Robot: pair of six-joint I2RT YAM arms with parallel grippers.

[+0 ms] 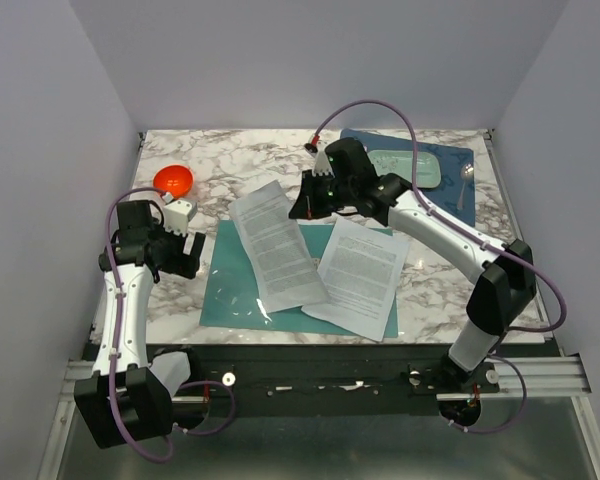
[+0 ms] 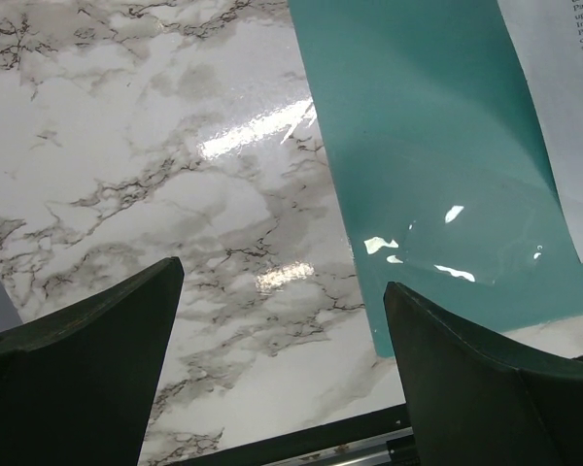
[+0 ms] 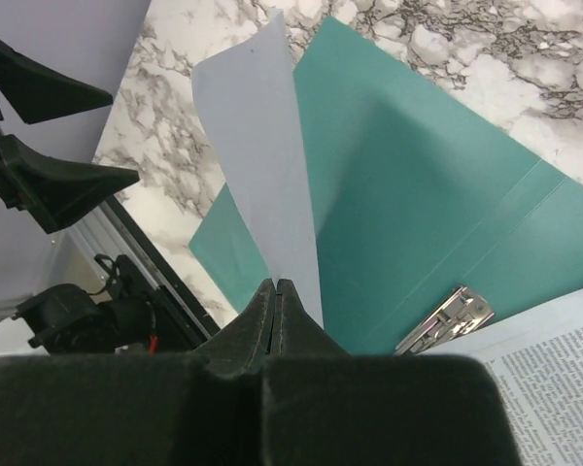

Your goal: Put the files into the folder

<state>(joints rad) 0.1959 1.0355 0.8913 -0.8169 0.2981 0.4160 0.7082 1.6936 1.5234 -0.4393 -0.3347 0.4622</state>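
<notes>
Overhead and wrist views, described from the near edge of the table outward.

Near left: the left gripper hangs over bare marble table, just beside the folder's left edge. Its jaws stand wide apart with nothing between them, as the left wrist view confirms.

Centre: the teal folder lies open and flat, and its near edge runs along the table's front. A metal clip sits at its spine. The second sheet, printed side up, rests on the right leaf and overhangs the right edge near the far corner.

The held sheet runs slantwise over the left leaf, and its far end reaches past the folder's far edge. There the right gripper pinches it. In the right wrist view the jaws are pressed together on that paper edge, and the blank underside rises away from them.

Far left: an orange bowl stands on the marble.

Far right: a pale green tray sits on a dark blue placemat.
</notes>
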